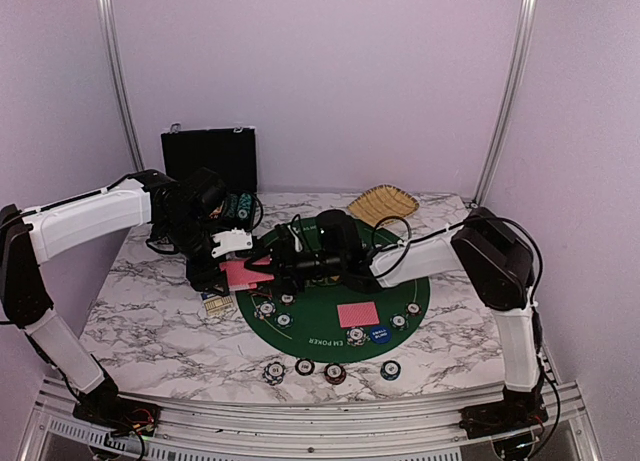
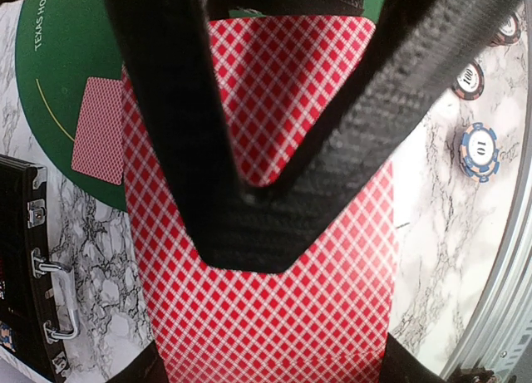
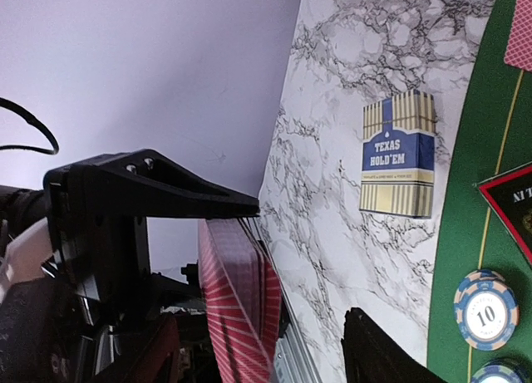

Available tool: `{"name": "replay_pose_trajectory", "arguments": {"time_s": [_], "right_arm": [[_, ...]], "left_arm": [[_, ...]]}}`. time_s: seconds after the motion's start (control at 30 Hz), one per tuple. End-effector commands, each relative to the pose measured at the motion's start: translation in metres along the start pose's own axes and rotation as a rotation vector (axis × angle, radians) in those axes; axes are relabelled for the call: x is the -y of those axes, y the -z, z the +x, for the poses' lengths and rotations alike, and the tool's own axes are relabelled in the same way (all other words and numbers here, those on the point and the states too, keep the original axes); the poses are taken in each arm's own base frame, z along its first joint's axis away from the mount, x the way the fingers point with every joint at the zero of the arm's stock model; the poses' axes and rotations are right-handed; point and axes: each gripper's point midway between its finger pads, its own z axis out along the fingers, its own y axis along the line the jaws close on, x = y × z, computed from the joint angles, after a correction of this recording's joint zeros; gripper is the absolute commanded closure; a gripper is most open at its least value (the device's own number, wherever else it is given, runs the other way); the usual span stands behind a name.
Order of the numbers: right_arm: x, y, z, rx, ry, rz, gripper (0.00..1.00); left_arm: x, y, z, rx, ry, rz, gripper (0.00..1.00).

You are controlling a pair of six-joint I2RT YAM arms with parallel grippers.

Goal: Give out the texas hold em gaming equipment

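My left gripper (image 1: 225, 268) is shut on a deck of pink-red-backed playing cards (image 2: 274, 316), held above the left edge of the green poker mat (image 1: 330, 291). My right gripper (image 1: 268, 271) reaches in from the right, its jaws open around the deck's end (image 3: 241, 300). The upper finger (image 3: 166, 188) lies against the cards and the lower finger (image 3: 378, 358) stands apart. One card (image 1: 358, 314) lies face down on the mat beside a blue button (image 1: 378, 333). Striped chips (image 1: 334, 372) sit along the mat's near rim. A black-red triangular marker (image 3: 509, 204) shows in the right wrist view.
A blue and tan Texas Hold'em card box (image 1: 217, 303) lies on the marble table under the left gripper. A black case (image 1: 210, 157) stands at the back left, and a tan woven basket (image 1: 383, 203) sits at the back right. More chips (image 1: 265, 308) rest on the mat.
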Motion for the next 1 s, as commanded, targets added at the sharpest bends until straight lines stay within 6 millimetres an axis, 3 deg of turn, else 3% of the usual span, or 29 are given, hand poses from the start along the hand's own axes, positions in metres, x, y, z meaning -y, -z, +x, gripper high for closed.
{"name": "replay_pose_trajectory", "arguments": {"time_s": [0.0, 0.17, 0.63, 0.83, 0.97], "right_arm": [[-0.030, 0.011, -0.006, 0.012, 0.049, -0.037, 0.37], [-0.034, 0.014, -0.005, 0.011, 0.057, -0.034, 0.54], [-0.029, 0.025, -0.002, -0.007, 0.060, 0.007, 0.79], [-0.029, 0.033, -0.006, -0.001, 0.058, 0.014, 0.98], [-0.029, 0.039, -0.009, 0.003, 0.055, 0.017, 1.00]], "left_arm": [[0.000, 0.008, -0.007, 0.030, 0.000, -0.003, 1.00], [0.000, 0.008, -0.007, 0.030, 0.000, -0.003, 1.00], [0.001, 0.007, -0.005, 0.025, 0.000, -0.001, 1.00], [0.001, 0.007, -0.005, 0.024, 0.001, -0.002, 1.00], [0.001, 0.006, -0.004, 0.021, 0.001, -0.001, 1.00]]}}
